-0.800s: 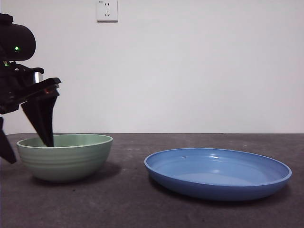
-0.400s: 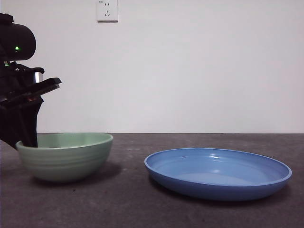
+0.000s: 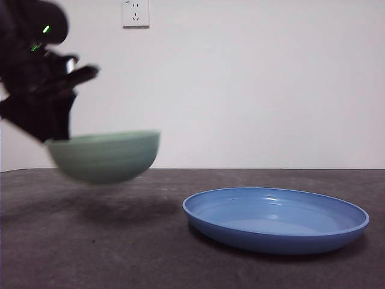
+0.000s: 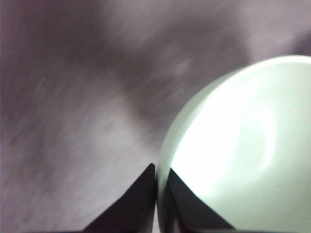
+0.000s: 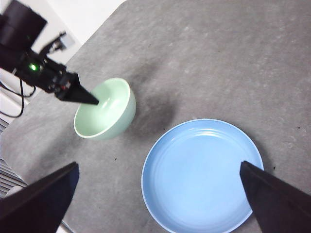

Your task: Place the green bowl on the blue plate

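Bare table (image 3: 156, 241) between lifted green bowl (image 3: 105, 156) and blue plate (image 3: 277, 220); open air above plate.

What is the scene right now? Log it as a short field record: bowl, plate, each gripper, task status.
bowl: green bowl, off the table, blurred, apart from the plate
plate: blue plate, on the table, nothing in it
left gripper: left gripper, jaws shut on the bowl's rim, one inside, one outside
right gripper: right gripper, jaws wide open, high over the plate, holding nothing
task status: bowl lifted, not yet on the plate
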`<state>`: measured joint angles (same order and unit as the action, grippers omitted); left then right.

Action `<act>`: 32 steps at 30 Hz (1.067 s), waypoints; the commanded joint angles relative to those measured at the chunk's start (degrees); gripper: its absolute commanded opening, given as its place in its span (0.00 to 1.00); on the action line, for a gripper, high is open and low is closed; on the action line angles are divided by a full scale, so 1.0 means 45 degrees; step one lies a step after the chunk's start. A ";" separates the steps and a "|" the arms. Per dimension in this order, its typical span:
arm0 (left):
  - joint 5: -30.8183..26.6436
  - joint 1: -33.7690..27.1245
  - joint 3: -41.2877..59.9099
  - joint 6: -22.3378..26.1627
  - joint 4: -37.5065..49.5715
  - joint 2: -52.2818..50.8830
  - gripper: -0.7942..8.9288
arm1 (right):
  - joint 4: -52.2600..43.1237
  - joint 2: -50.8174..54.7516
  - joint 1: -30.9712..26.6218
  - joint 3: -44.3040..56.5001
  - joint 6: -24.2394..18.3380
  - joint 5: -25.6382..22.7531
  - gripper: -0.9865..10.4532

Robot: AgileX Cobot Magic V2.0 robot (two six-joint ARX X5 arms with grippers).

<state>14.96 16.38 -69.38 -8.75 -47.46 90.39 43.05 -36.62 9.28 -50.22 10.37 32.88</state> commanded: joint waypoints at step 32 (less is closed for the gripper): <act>-0.0947 0.5746 -0.6538 -0.1035 -0.0442 0.6615 0.10 | -0.0126 -0.0078 0.0029 -0.0228 0.0029 0.0039 0.66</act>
<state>10.83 41.56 -97.12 -13.02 -49.87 119.00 43.03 -36.62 9.28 -50.22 10.37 32.88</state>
